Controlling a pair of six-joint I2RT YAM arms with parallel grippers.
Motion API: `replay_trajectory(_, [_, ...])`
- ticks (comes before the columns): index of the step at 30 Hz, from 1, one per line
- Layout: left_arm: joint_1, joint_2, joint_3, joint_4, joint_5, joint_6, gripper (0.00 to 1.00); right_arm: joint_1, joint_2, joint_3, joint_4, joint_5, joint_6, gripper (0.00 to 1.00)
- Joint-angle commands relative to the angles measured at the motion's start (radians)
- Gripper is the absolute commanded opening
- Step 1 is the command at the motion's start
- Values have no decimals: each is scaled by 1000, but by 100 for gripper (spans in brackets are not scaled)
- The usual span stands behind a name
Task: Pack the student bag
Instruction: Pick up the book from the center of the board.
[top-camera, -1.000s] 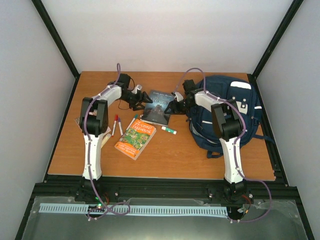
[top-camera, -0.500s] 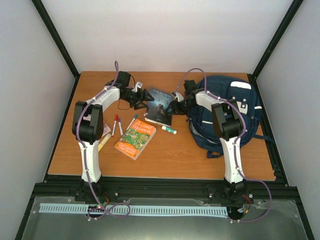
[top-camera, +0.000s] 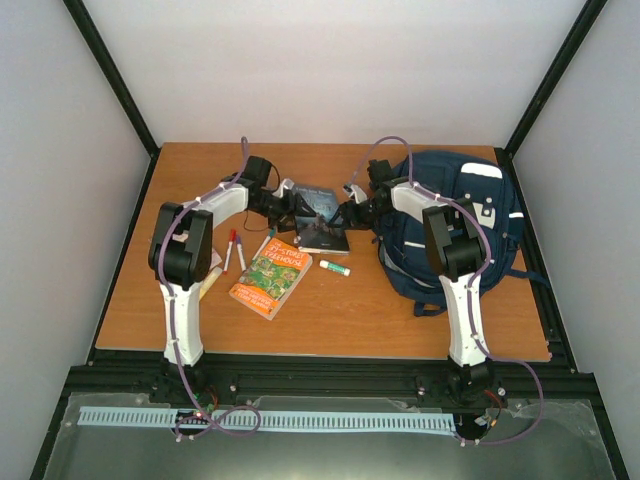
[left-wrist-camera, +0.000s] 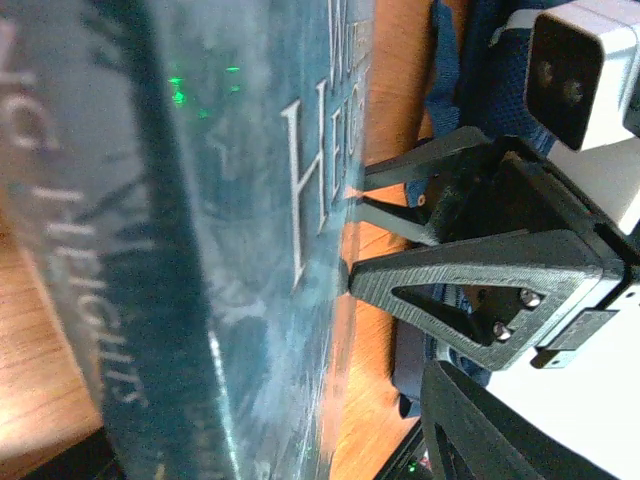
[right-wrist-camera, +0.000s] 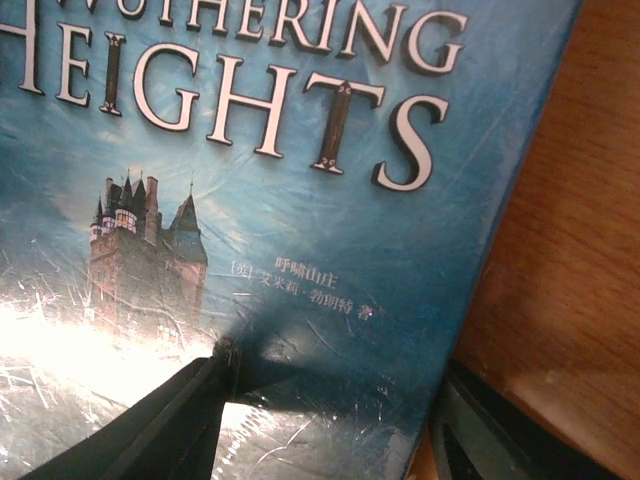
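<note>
The navy student bag (top-camera: 455, 225) lies at the right back of the table; its blue fabric also shows in the left wrist view (left-wrist-camera: 480, 60). A dark blue "Wuthering Heights" book (top-camera: 322, 225) sits between my two grippers, its left edge raised. My left gripper (top-camera: 288, 205) is at the book's left edge. The book (left-wrist-camera: 200, 250) lies between its jaws, with a gap showing beside one finger (left-wrist-camera: 470, 430). My right gripper (top-camera: 348, 214) is open at the book's right edge. One finger (right-wrist-camera: 190, 410) rests on the cover (right-wrist-camera: 300, 200) and the other (right-wrist-camera: 500, 435) is past the edge.
An orange picture book (top-camera: 270, 277), a red-capped marker, a blue-capped marker, a green pen (top-camera: 268, 238), a white glue stick (top-camera: 335, 267) and a yellow item (top-camera: 208, 285) lie left of centre. Black frame rails edge the table (top-camera: 350, 320).
My left gripper has moved right onto the book's left edge. The book has slid a little right and tilted up. The right gripper has stayed at the book's right edge.
</note>
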Motion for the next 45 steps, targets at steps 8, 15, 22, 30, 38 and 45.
replay_trajectory(8, [-27,-54,22,145,61,-89,40,29,64,-2,-22,-37,-7,57])
replay_trajectory(15, [-27,-64,18,130,46,-93,24,30,52,-4,-24,-32,-15,57])
replay_trajectory(22, [-27,-79,14,133,40,-96,6,27,27,-4,-31,-25,-23,57])
replay_trajectory(30, [-27,-156,37,133,62,-52,1,-39,-113,15,-104,-31,-81,62])
replay_trajectory(38, [-34,-239,101,90,158,64,1,-111,-367,-70,-173,-47,-203,71])
replay_trajectory(45, [-53,-330,127,-191,191,357,1,-232,-489,-8,-463,-116,-591,72])
